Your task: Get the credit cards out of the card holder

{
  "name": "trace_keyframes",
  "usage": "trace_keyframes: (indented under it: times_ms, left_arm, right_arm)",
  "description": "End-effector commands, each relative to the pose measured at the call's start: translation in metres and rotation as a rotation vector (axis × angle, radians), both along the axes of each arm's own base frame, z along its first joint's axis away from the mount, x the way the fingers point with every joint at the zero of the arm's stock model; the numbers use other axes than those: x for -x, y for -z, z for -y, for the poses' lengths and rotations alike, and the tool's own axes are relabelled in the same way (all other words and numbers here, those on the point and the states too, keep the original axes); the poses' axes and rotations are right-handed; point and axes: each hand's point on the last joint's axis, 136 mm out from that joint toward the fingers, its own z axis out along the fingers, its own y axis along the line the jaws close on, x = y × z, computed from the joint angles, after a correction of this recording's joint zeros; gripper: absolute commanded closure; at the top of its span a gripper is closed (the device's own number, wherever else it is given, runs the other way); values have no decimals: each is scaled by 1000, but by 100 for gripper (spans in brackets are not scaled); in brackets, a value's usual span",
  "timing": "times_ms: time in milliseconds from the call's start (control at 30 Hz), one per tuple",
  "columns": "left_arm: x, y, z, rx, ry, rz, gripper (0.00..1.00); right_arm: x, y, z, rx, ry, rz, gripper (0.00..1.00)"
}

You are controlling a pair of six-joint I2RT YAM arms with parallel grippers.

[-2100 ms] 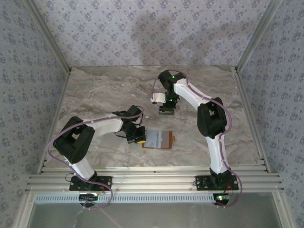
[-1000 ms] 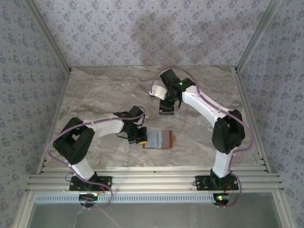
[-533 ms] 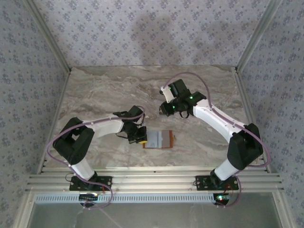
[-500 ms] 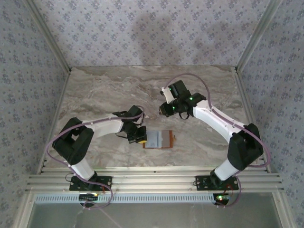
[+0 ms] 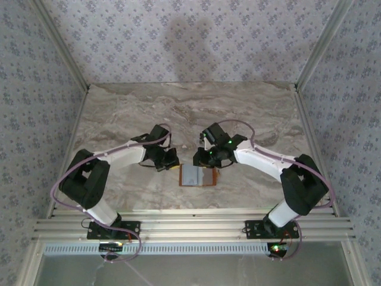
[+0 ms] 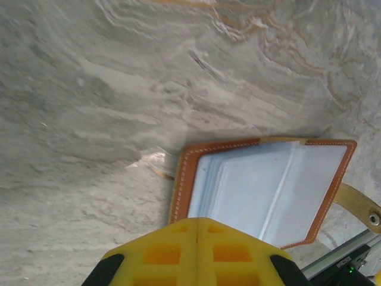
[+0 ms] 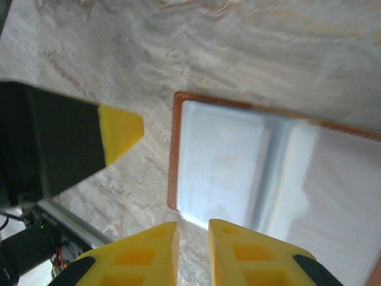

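The card holder (image 5: 199, 176) lies open and flat on the marble table, a brown stitched rim around pale grey-blue inner faces (image 6: 268, 187), its snap tab (image 6: 361, 206) sticking out at one side. The credit cards cannot be told apart from the pale pockets (image 7: 226, 161). My left gripper (image 5: 171, 161) hovers just off the holder's left edge, its yellow fingers (image 6: 199, 221) pressed together and empty. My right gripper (image 5: 202, 158) hangs over the holder's far edge, its fingertips (image 7: 193, 226) a narrow gap apart with nothing between them.
Patterned walls close in the table (image 5: 119, 119) on three sides, and a metal rail (image 5: 190, 226) runs along the near edge by the arm bases. The left gripper's yellow finger (image 7: 121, 132) shows close to the holder in the right wrist view.
The right arm has swung from the back of the table down to the holder's far edge. The left gripper has drawn back a little up and left, off the holder's edge.
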Motion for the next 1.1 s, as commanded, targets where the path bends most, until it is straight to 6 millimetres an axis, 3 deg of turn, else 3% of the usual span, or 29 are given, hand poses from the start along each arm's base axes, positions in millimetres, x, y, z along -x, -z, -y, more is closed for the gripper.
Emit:
trace_keyframes:
  times_ms: [0, 567, 800, 1067]
  left_arm:
    - [-2, -7, -9, 22, 9, 13, 94]
    - [0, -7, -31, 45, -10, 7, 94]
    - [3, -4, -32, 48, -8, -3, 94]
    - [3, -3, -30, 54, -9, -7, 94]
  right_arm:
    - [9, 8, -16, -20, 17, -69, 77]
    - [19, 47, -61, 15, -39, -153, 71]
    - [24, 61, -54, 81, -43, -165, 72]
    - [27, 62, -45, 115, -40, -160, 71]
